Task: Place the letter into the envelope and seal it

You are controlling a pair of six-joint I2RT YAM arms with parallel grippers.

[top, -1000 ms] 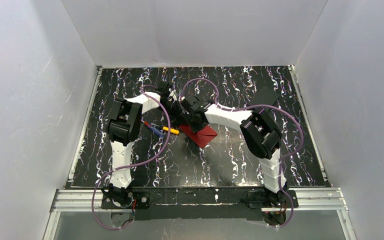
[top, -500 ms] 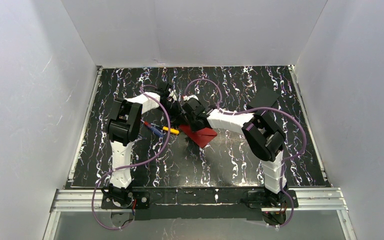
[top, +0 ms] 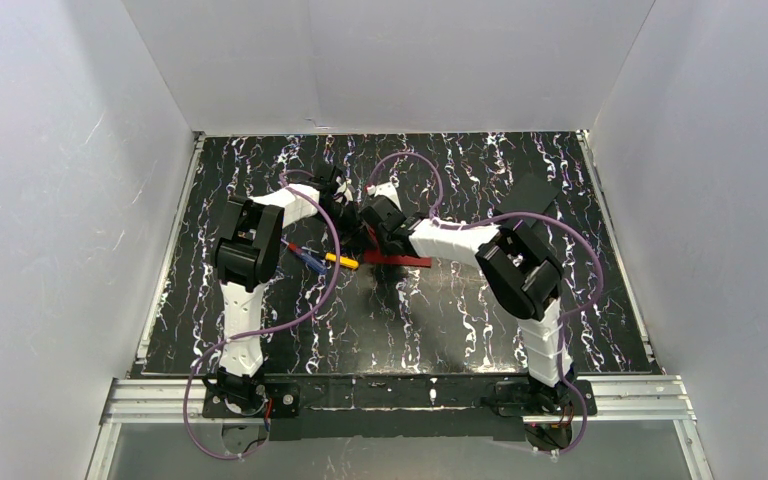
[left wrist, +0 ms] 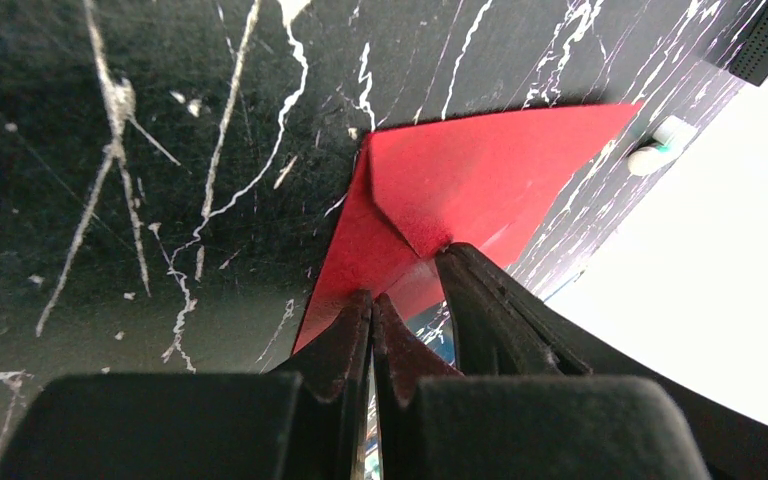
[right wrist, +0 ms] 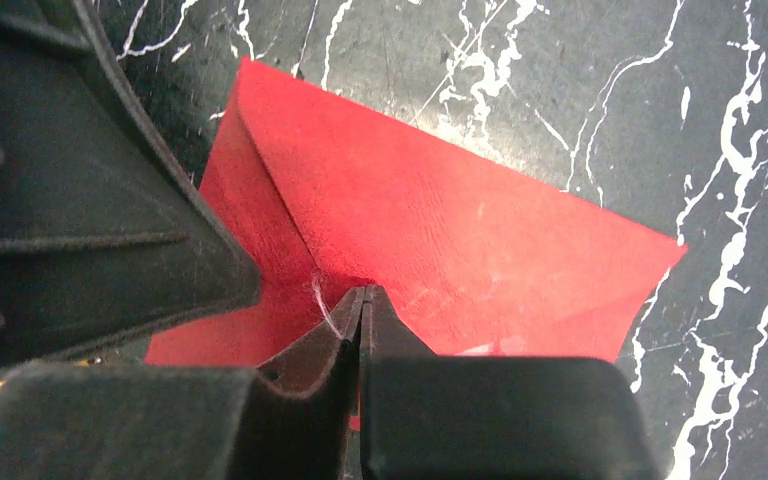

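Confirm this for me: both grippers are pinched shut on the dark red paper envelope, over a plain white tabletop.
One thing is wrong: the tabletop is black with white marble-like veins, not plain white, as the right wrist view shows. The rest stands: the left gripper and the right gripper are each pinched shut on the dark red paper envelope.

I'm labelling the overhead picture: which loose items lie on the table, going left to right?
Blue pen → yellow pen → envelope → black sheet.
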